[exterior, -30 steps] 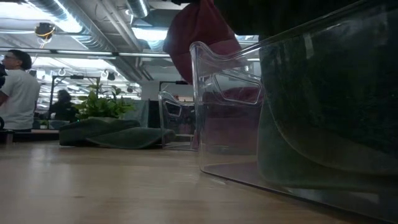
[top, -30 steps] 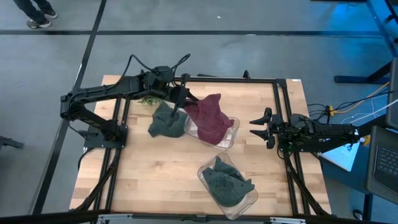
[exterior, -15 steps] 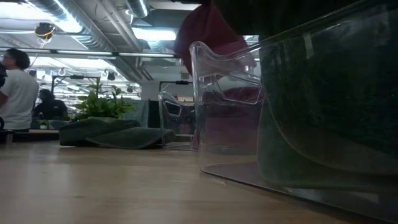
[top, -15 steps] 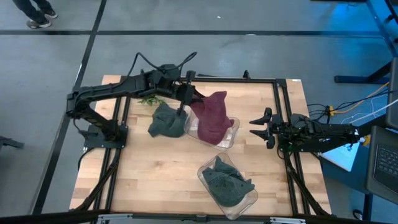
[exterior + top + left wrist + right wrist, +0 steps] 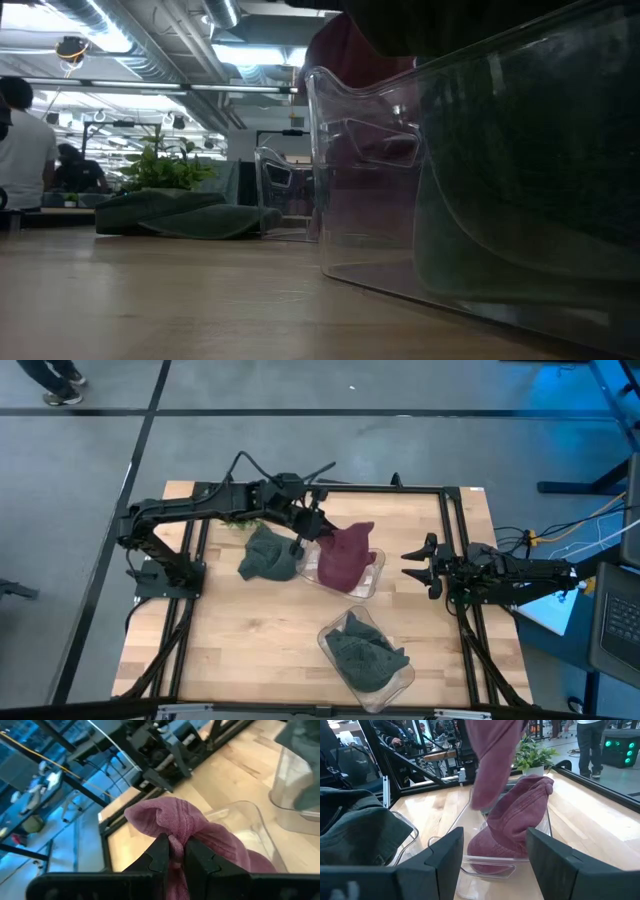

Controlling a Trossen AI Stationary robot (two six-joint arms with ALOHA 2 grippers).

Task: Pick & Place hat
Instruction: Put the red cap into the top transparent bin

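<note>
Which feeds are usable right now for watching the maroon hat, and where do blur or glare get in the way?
High view: even light, maroon hat clear over its clear bin. Low view: near bin fills the frame, hat seen partly through reflective plastic. Left wrist view: left gripper sharp on the hat, background blue-tinted and soft. Right wrist view: held hat blurred by motion.

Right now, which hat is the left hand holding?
The maroon hat above the clear bin; the left hand pinches its fabric. Both green hats lie untouched.
</note>
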